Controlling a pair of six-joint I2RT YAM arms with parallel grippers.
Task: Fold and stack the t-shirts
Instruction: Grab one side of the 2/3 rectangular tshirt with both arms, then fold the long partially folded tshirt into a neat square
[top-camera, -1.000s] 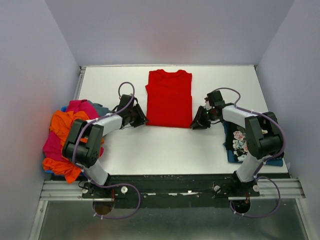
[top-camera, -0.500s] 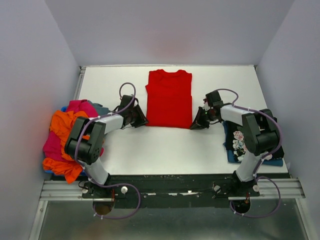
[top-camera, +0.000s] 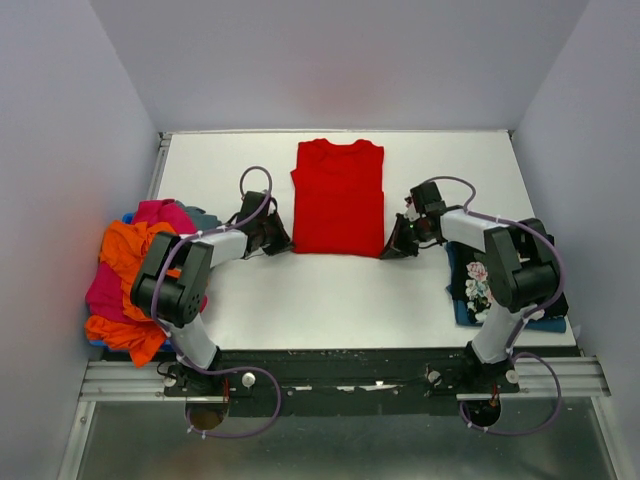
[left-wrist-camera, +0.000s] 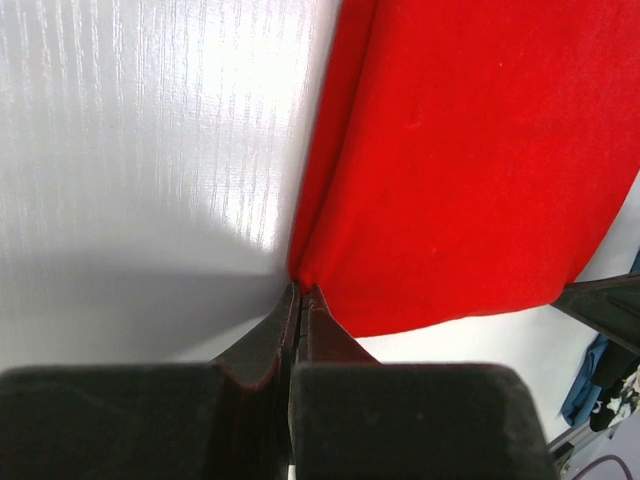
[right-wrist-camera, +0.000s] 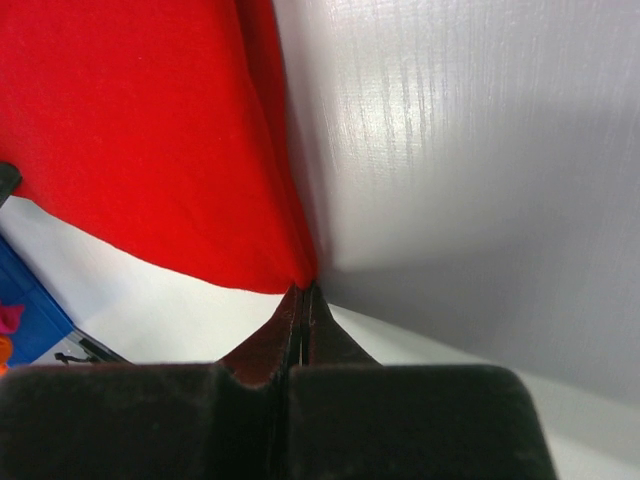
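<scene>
One red t-shirt (top-camera: 338, 198), two stacked tees (top-camera: 478, 280), at least three heaped tees (top-camera: 125, 250), one left claw (top-camera: 286, 244), one right claw (top-camera: 387, 251).

We see the partly folded t-shirt (top-camera: 339, 198) lying on the table (top-camera: 330, 290), from centre toward 12 o'clock. Our left gripper (top-camera: 283, 243) meets its 7 o'clock corner, and our right gripper (top-camera: 388, 248) its 5 o'clock corner. A heap of t-shirts (top-camera: 130, 270) sits at 9 o'clock, a stack of t-shirts (top-camera: 480, 285) at 4 o'clock.
</scene>
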